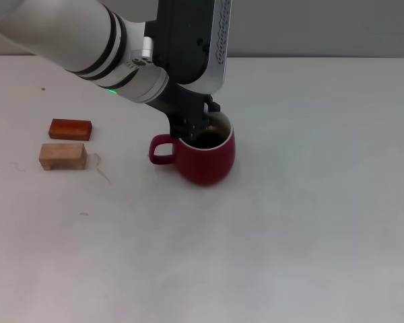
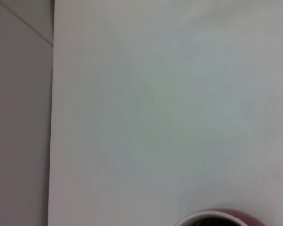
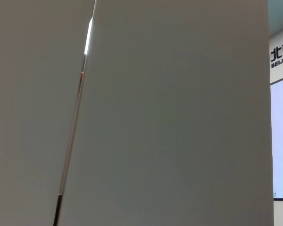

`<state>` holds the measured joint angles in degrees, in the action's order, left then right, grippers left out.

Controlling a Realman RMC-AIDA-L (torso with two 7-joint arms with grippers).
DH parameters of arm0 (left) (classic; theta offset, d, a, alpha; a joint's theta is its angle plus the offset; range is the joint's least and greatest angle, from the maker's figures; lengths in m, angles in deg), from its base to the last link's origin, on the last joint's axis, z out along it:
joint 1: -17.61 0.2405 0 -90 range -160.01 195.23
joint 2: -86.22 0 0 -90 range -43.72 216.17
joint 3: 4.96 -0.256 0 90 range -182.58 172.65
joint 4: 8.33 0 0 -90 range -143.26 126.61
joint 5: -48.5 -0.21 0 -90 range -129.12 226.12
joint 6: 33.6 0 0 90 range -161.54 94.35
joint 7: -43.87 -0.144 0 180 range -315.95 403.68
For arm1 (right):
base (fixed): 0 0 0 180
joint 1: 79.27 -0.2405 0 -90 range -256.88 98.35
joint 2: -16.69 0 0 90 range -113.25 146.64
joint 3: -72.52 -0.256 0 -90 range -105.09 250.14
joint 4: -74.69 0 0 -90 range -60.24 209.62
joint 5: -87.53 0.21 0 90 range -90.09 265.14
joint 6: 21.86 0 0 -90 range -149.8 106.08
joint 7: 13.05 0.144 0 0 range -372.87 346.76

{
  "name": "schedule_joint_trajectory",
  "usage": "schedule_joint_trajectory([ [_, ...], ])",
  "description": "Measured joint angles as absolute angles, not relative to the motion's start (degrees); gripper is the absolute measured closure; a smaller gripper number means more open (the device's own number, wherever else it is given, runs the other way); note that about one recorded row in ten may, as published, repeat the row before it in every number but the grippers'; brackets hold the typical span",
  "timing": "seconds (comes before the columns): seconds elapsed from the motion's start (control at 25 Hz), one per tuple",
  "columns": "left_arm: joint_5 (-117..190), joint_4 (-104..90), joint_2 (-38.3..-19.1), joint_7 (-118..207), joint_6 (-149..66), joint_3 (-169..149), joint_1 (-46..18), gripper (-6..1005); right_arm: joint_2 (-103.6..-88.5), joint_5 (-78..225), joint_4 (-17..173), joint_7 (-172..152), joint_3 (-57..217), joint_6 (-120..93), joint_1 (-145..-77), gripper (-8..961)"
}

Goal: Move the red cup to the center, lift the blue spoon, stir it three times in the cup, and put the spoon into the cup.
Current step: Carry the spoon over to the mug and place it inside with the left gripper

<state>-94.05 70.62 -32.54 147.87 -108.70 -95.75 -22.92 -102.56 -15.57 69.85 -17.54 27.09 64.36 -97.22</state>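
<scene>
The red cup point(image 1: 207, 160) stands upright on the white table point(image 1: 289, 222) near the middle, its loop handle toward the left of the head view. My left gripper point(image 1: 196, 130) reaches down from the upper left, and its black tip is at the cup's mouth, just over the dark inside. A sliver of the cup's rim point(image 2: 221, 217) shows in the left wrist view. The blue spoon is not visible in any view; it may be hidden by the gripper or inside the cup. My right gripper is out of view.
A small reddish-brown block point(image 1: 71, 128) and a pale wooden block point(image 1: 62, 155) lie at the left of the table. The table's far edge meets a grey wall point(image 1: 323, 27). The right wrist view shows a grey wall panel point(image 3: 179, 117), with part of a sign and a screen at the right.
</scene>
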Motion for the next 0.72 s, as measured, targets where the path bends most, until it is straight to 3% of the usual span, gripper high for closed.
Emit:
schedule_joint_trajectory([
  [0.72,-98.7,73.5,-32.25,148.6,-118.1,-95.1,-22.4,861,-102.55,-15.6,69.9,-17.5,27.2,64.3,-97.6,269],
])
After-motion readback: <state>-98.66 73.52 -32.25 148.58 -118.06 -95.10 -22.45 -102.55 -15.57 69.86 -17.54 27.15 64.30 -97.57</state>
